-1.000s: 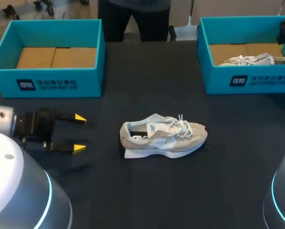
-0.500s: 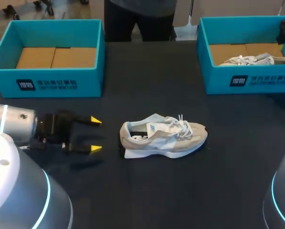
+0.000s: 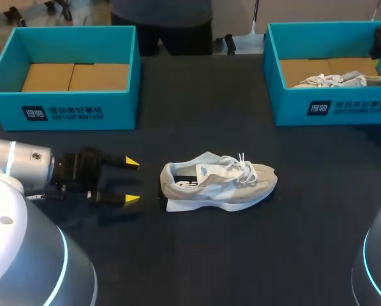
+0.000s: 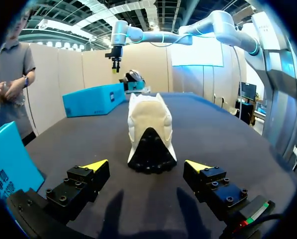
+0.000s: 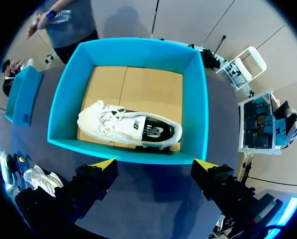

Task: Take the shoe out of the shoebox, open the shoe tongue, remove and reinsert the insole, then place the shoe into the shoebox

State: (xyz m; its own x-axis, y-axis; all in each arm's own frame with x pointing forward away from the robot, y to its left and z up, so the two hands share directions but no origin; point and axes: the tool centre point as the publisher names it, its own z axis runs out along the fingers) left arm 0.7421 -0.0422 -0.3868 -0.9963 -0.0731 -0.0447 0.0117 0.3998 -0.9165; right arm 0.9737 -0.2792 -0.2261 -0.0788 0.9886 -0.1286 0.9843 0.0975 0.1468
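**Left claw open behind shoe heel**

Left claw (image 3: 131, 181) is hovering low over the table (image 3: 196, 255), fingers apart. The heel of the grey shoe (image 3: 219, 182) is sitting just ahead of them, apparently untouched, mid-table. Farther back, right claw (image 5: 155, 164) is hanging with fingers apart above the right shoebox (image 5: 203, 99), which is holding a white shoe (image 5: 128, 124).

Shoe (image 3: 219, 182) beige, white sole — shoeboxes (image 3: 123, 109) teal, tan floor; table (image 3: 241, 255) black.
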